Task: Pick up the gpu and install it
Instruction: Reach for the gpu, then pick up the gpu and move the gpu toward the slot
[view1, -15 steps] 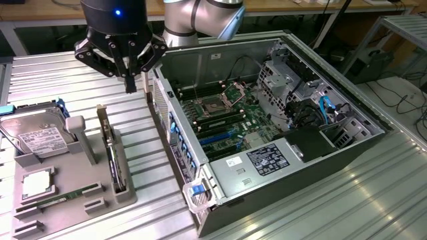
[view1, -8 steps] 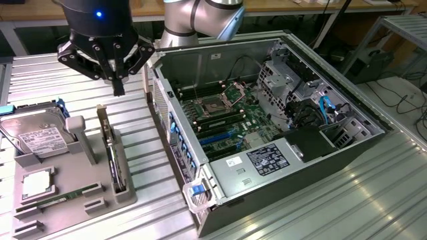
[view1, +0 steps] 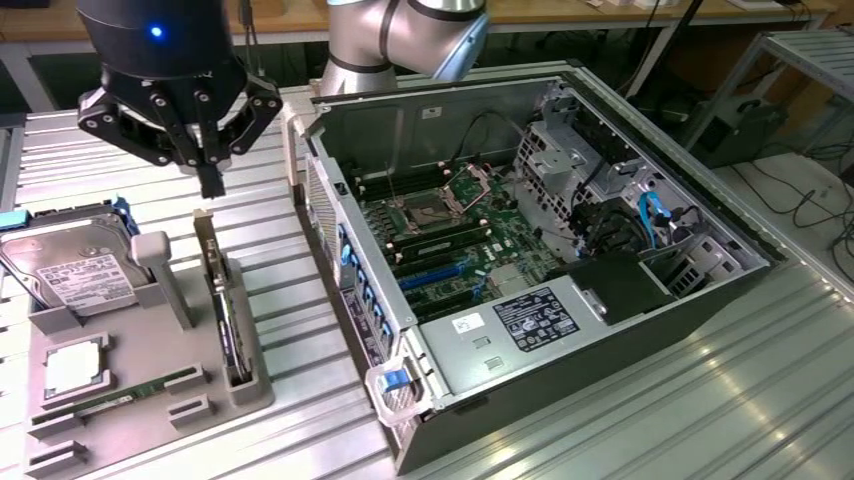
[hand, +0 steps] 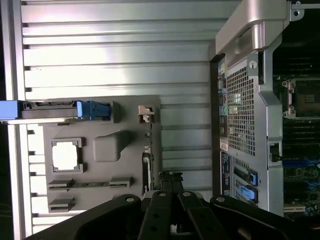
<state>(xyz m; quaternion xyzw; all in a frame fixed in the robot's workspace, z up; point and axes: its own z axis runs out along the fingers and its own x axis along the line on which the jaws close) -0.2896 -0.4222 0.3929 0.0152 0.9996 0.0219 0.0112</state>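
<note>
My gripper (view1: 211, 185), shut and empty, hangs just above the gpu (view1: 218, 290) standing edge-up in its tray (view1: 154, 345), so I should square myself along that thin edge.

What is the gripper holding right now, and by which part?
Nothing: the gripper is shut and empty, poised above the gpu standing in its tray.

Computer case (view1: 601, 390): 1
Gray holder tray (view1: 187, 350): 1
Parts on the tray: 4
gpu (view1: 224, 320): 1
Hard drive (view1: 74, 270): 1
RAM stick (view1: 127, 392): 1
Processor chip (view1: 74, 365): 1
Gripper (view1: 211, 183): 1
</note>
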